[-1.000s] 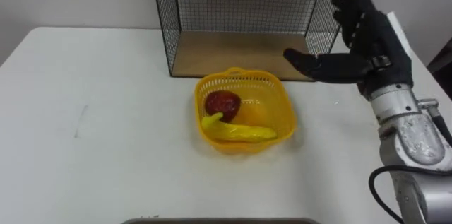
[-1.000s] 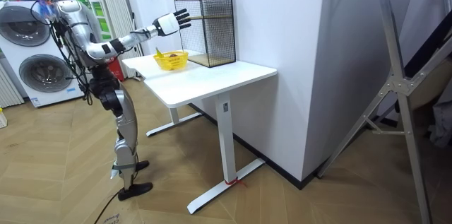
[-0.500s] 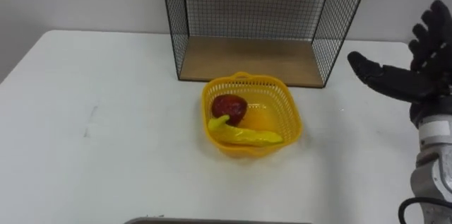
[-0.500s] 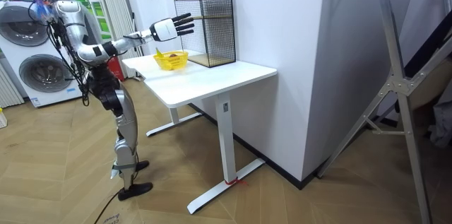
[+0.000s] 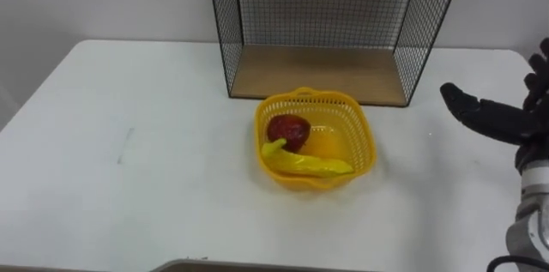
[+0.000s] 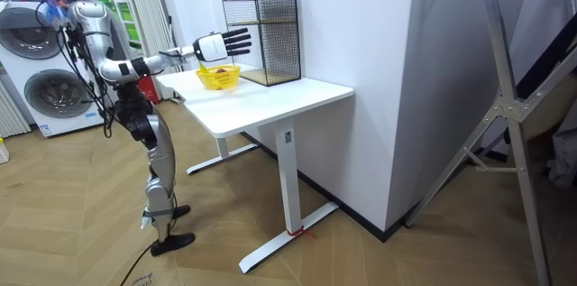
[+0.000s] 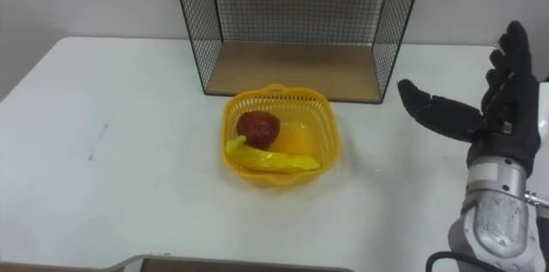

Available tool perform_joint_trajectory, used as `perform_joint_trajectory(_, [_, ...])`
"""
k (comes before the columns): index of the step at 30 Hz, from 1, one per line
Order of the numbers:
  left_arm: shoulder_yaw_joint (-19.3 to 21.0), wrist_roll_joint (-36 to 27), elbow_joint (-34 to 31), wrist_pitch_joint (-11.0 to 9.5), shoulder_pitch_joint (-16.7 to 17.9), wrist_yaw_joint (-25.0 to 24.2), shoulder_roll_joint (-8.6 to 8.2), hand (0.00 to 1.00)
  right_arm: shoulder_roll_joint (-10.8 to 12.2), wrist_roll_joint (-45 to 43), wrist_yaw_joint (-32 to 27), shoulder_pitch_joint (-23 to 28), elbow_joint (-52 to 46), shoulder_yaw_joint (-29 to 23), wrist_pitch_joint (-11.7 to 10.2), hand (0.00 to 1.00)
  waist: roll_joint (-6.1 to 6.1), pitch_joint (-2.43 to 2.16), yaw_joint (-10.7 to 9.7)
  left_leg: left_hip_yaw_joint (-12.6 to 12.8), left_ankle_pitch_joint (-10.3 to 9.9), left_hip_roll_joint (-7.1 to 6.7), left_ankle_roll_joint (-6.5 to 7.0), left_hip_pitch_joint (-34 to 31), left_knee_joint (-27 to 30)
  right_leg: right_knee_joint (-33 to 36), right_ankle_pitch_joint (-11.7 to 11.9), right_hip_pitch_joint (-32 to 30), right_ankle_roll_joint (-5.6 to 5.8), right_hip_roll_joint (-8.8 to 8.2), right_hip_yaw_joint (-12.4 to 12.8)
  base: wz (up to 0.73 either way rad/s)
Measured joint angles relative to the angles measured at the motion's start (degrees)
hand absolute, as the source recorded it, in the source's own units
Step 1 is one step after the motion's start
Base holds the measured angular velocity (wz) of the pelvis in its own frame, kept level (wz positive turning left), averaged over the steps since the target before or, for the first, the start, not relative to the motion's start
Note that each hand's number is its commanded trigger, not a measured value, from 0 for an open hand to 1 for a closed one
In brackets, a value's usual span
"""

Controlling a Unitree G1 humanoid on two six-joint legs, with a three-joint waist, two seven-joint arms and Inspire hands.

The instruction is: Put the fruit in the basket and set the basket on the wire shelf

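A yellow plastic basket (image 5: 315, 139) (image 7: 280, 136) stands on the white table (image 5: 129, 178) in front of the wire shelf (image 5: 334, 27) (image 7: 296, 27). In the basket lie a red apple (image 5: 287, 129) and a yellow banana (image 5: 304, 163). My right hand (image 7: 493, 122) (image 5: 502, 117) hangs open above the table to the right of the basket, fingers straight, apart from it and holding nothing. In the room view the robot stands at the table's end with that hand (image 6: 219, 45) stretched out over the basket (image 6: 218, 76).
The shelf has a wooden lower board (image 5: 322, 75) and black mesh walls, and stands against the white wall at the table's back edge. Washing machines (image 6: 41, 60) stand behind the robot in the room view.
My right hand has drawn back to the right and lower, away from the shelf. The eye view has shifted, so basket and shelf sit a little further right and lower.
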Motion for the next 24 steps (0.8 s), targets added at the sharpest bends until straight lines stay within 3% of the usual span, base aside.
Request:
perform_joint_trajectory(5, [-6.29, 2.70, -9.49, -1.28, -0.64, -4.21, -0.12, 0.00, 1.70, -0.10, 2.58, -0.01, 0.43, 0.26, -1.59, 0.00, 0.18, 0.16, -1.01, -0.66, -0.01, -0.08, 0.01, -0.88, 0.38, 0.19, 0.01, -0.47, 0.02, -0.03, -0.66, 0.07])
perform_joint_trajectory(7, [-11.19, 1.62, -11.77, -2.54, -0.68, -8.34, -0.16, 0.00, 1.78, 0.07, 4.46, -0.03, 1.02, 1.69, -2.14, 0.00, 0.49, 0.44, -1.70, -0.75, -0.01, -0.12, 0.00, -1.00, 0.45, 0.18, 0.02, -0.42, 0.02, -0.07, -1.31, 0.09])
perform_joint_trajectory(12, [-20.22, -1.92, -11.63, -3.69, -2.65, -17.83, -0.44, 0.00, 2.61, -0.01, 7.85, -0.16, 4.35, 4.97, -4.02, 0.00, 0.13, 0.89, -3.22, -0.62, 0.02, -0.05, -0.03, -0.98, 0.43, 0.16, 0.02, -0.49, 0.02, -0.03, -1.18, 0.00])
perform_joint_trajectory(16, [-27.72, -6.06, -11.46, -3.87, -3.55, -25.54, -0.95, 0.00, 3.20, -0.19, 10.98, -0.13, 6.46, 8.20, -4.05, 0.00, -0.73, 1.52, -3.89, 0.23, 0.02, 0.04, -0.02, -1.02, 0.33, 0.60, 0.02, -1.00, 0.02, -0.03, -0.14, -0.12])
perform_joint_trajectory(21, [-34.74, -6.36, -9.87, -4.49, -4.29, -35.74, -1.55, 0.00, 4.10, -0.44, 13.35, -0.24, 8.41, 10.83, -6.82, 0.00, -1.05, 1.38, -4.87, 0.71, 0.02, 0.10, 0.02, -0.65, 0.36, 1.18, 0.03, -1.19, 0.03, -0.07, 0.47, -0.07])
perform_joint_trajectory(24, [-38.10, -9.62, -7.54, -4.98, -4.70, -39.95, -2.04, 0.00, 4.42, 0.39, 13.72, -0.47, 10.83, 10.87, -7.39, 0.00, -1.04, 1.37, -5.12, 1.45, 0.02, 0.24, 0.03, -0.21, 0.36, 1.17, 0.03, -1.04, 0.03, 0.00, 1.30, -0.08])
